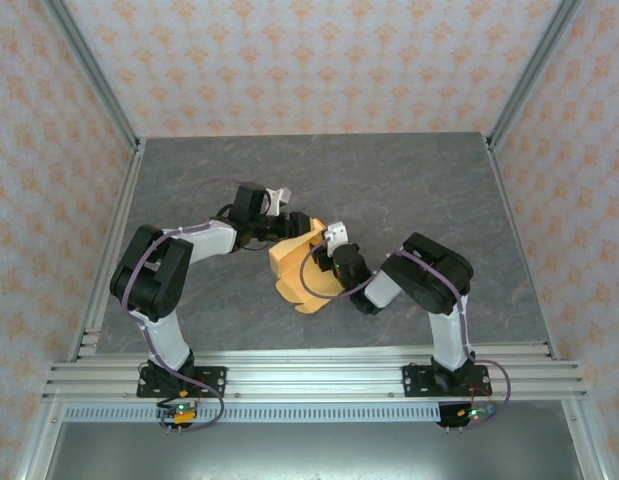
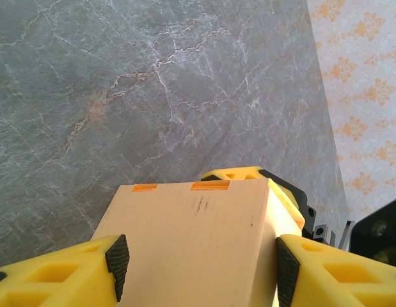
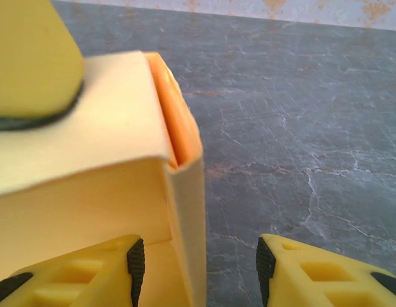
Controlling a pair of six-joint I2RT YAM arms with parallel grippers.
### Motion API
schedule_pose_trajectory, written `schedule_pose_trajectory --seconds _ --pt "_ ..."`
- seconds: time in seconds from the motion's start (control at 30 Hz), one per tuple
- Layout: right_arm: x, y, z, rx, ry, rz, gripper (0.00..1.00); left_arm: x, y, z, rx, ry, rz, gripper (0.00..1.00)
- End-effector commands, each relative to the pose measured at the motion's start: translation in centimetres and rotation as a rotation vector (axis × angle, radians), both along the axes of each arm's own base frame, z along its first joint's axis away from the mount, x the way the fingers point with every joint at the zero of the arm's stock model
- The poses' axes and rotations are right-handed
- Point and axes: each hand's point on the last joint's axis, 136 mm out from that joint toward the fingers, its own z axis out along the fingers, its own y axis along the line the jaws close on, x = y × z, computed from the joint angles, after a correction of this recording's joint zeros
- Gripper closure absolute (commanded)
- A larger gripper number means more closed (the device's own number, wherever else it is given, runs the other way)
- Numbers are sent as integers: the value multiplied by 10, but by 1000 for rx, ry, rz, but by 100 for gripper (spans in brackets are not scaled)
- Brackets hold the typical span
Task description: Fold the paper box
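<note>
The paper box (image 1: 294,265) is light orange-tan card, partly folded, lying at the table's middle between both arms. In the left wrist view a flat panel of the box (image 2: 191,236) with two slots at its far edge spans the gap between my left gripper's (image 2: 201,265) pads, which are shut on its sides. One left finger (image 3: 31,64) presses on the box's top panel (image 3: 89,192). My right gripper (image 3: 198,265) is open: a box wall stands by its left pad, with a wide gap to the right pad. From above, the left gripper (image 1: 289,225) and right gripper (image 1: 324,248) meet at the box.
The grey marbled table (image 1: 389,180) stretches bare beyond and to the right of the box. Patterned walls close it in on three sides. An aluminium rail (image 1: 309,375) with both arm bases runs along the near edge.
</note>
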Motion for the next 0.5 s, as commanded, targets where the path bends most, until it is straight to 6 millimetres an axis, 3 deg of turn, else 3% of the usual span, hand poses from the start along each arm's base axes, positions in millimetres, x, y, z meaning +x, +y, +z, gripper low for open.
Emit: schedule_pose_trajectory --seconds 0.0,0.27,0.47 --pt "0 3 29 80 -62 29 48 -35 36 -77 183 265 88 38" --pt "9 -6 53 139 -54 -43 49 -36 36 -77 179 264 85 38" --pt "27 -31 44 126 -7 -233 62 -35 34 -76 166 258 78 38"
